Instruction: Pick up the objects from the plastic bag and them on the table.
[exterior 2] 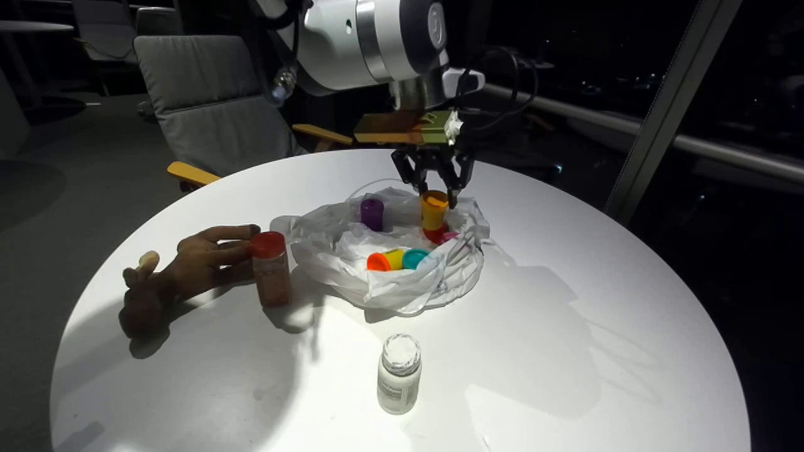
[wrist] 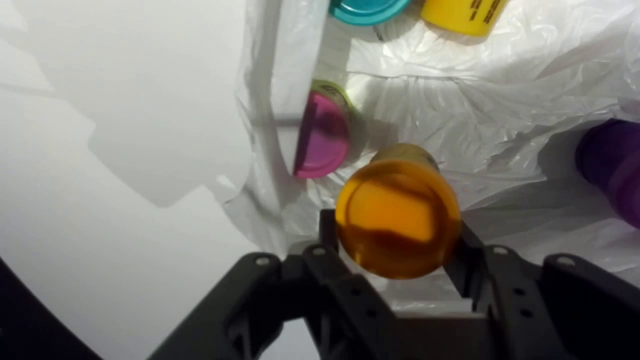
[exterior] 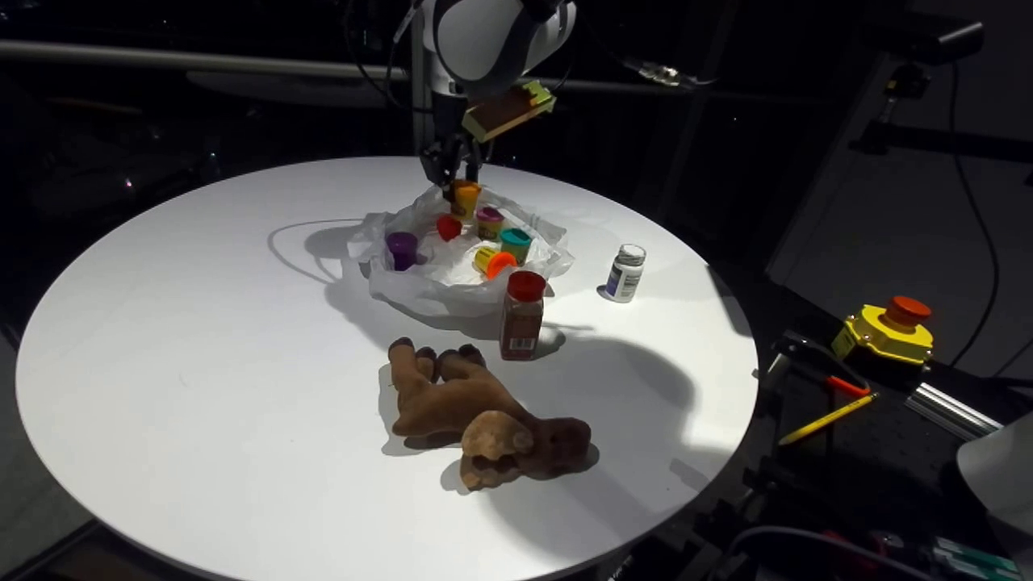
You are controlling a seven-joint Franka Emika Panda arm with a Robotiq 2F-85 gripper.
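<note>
Orange tub (wrist: 397, 212), approx. upright within bag (exterior 2: 402, 294) near rim, was gripped close to its top by end effector (exterior 2: 438, 194), jaws part-closed; whether lifted clear couldn't be told. Tub was judged light, stiff & prob. a bit slick, best held square across its sides. Arm (exterior 2: 342, 45) was bent over from above, end effector pointed approx. down at surface (exterior: 202, 387).

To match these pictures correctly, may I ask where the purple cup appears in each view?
In an exterior view: purple cup left of centre, slightly above mid-height.
In an exterior view: purple cup just left of centre.
Wrist view: purple cup at the right edge, partly cut off.
Shared landmark: the plastic bag, with the cup inside it.
</note>
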